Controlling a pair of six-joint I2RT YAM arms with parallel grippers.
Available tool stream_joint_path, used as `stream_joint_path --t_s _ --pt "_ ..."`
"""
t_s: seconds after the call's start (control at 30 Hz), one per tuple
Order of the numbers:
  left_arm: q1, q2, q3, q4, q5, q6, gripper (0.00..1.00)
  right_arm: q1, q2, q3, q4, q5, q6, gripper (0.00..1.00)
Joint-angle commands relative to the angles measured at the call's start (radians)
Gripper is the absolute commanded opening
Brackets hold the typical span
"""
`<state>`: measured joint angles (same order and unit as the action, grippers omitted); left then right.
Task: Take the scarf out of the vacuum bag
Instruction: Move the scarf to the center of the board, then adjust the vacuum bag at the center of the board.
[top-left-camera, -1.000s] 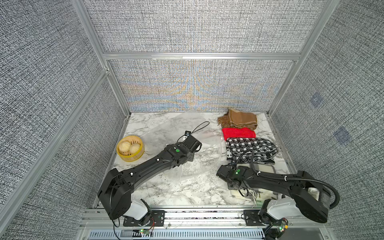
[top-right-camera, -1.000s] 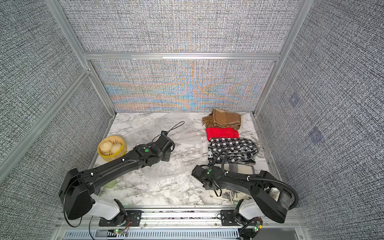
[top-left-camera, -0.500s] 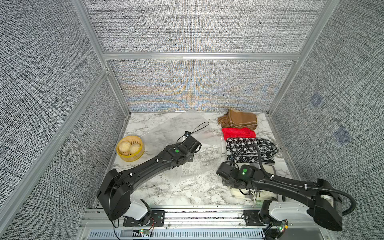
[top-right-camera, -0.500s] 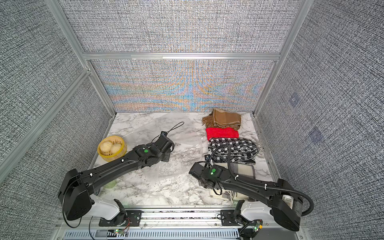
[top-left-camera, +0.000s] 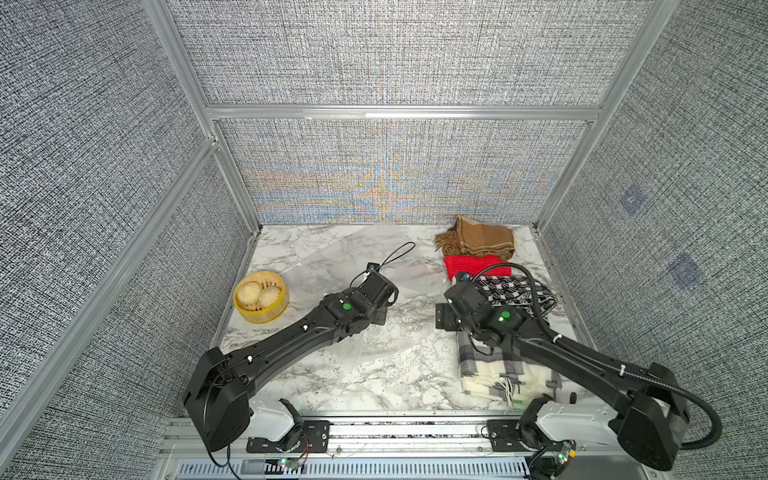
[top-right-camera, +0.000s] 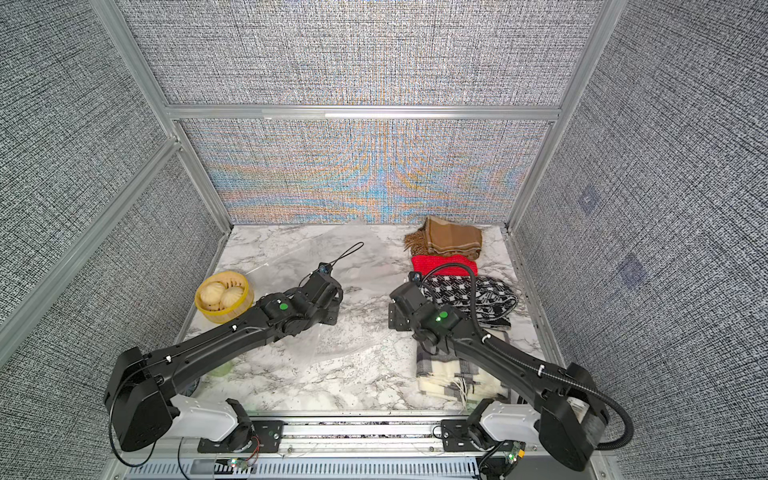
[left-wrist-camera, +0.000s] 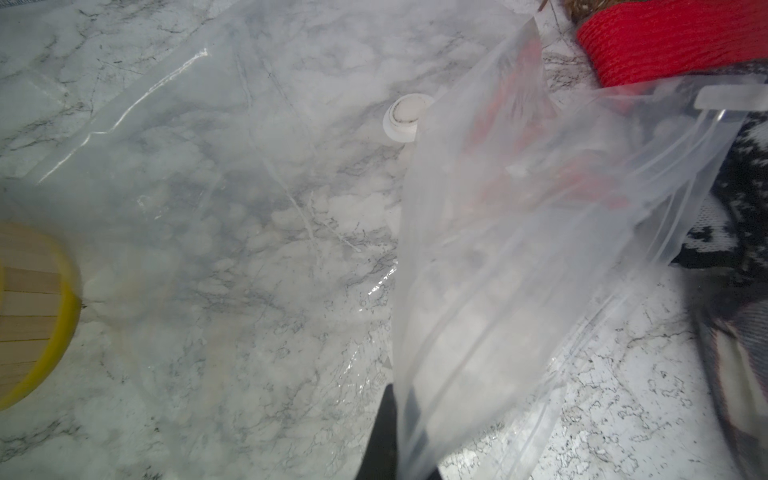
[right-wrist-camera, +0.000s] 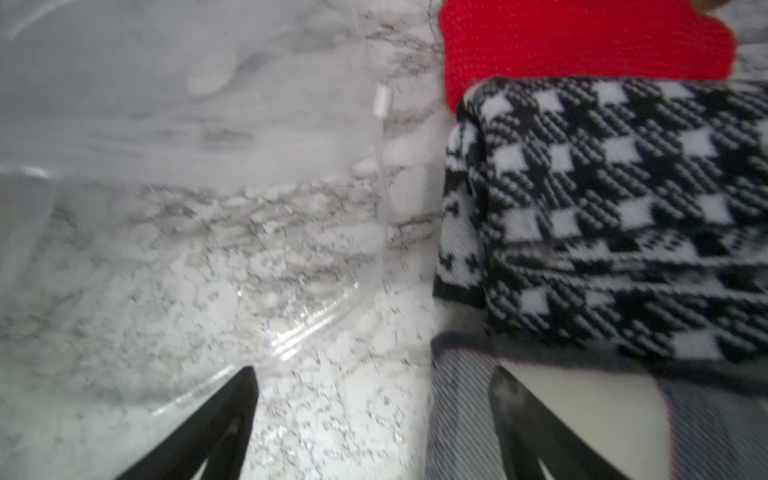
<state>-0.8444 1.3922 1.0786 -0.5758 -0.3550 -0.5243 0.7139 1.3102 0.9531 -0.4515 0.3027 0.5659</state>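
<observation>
Vacuum bag (left-wrist-camera: 498, 249) pinched in left fingers (left-wrist-camera: 384, 432), right fingers (right-wrist-camera: 224, 415) spread empty beside plaid scarf (right-wrist-camera: 602, 399)

Back wall (top-left-camera: 395, 62): grey woven panels at 12 o'clock, with a rainbow shimmer low down.
Side walls (top-left-camera: 83, 166): the same grey weave at 9 and 3 o'clock.
Frame (top-left-camera: 399, 113): aluminium bars along the panel joints.
Counter (top-left-camera: 395, 386): white marble, grey veins.
Rail (top-left-camera: 395, 432): metal, along the 6 o'clock edge.
Light: even, with soft shadows.

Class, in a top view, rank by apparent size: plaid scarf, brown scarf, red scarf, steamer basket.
1. plaid scarf, partly covered
2. brown scarf and steamer basket: too alike to rank
3. red scarf
</observation>
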Motion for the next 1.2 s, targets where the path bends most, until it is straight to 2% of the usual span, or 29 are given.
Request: stream_joint_path --t_s 0.0,0.13,0.27,0.4,0.53,0.63,0.77,0.9,0.97,1.1,1.17 --pt "0.001 -0.011 0.000 0.022 0.026 -0.005 0.00 -0.058 0.104 0.091 0.116 -0.171 -0.080 0.73" --pt "0.001 -0.037 -0.009 0.024 0.037 -0.008 0.00 -0.113 0.256 0.192 0.111 -0.254 -0.093 0.53" --pt "0.001 -0.065 -0.019 0.031 0.038 -0.002 0.00 -0.131 0.349 0.254 0.090 -0.204 -0.090 0.51" --pt "0.000 -0.066 -0.028 0.054 0.081 0.002 0.00 -0.171 0.416 0.281 0.135 -0.252 -0.087 0.49" --pt "0.000 -0.071 -0.031 0.070 0.121 0.009 0.12 -0.175 0.517 0.359 0.152 -0.262 -0.140 0.47" --pt "0.001 -0.088 -0.042 0.088 0.150 0.017 0.20 -0.181 0.622 0.474 0.082 -0.299 -0.173 0.47" --pt "0.000 -0.121 -0.075 0.150 0.232 0.026 0.37 -0.185 0.695 0.558 0.067 -0.244 -0.191 0.47" --pt "0.000 -0.150 -0.112 0.216 0.308 0.054 0.49 -0.202 0.717 0.637 0.017 -0.233 -0.203 0.47" --pt "0.001 -0.150 -0.142 0.281 0.343 0.089 0.50 -0.202 0.702 0.654 -0.008 -0.230 -0.210 0.47" --pt "0.000 -0.084 -0.124 0.291 0.398 0.093 0.50 -0.183 0.568 0.539 0.040 -0.264 -0.199 0.49" --pt "-0.001 -0.045 -0.105 0.281 0.425 0.090 0.50 -0.177 0.506 0.484 0.038 -0.333 -0.182 0.50"
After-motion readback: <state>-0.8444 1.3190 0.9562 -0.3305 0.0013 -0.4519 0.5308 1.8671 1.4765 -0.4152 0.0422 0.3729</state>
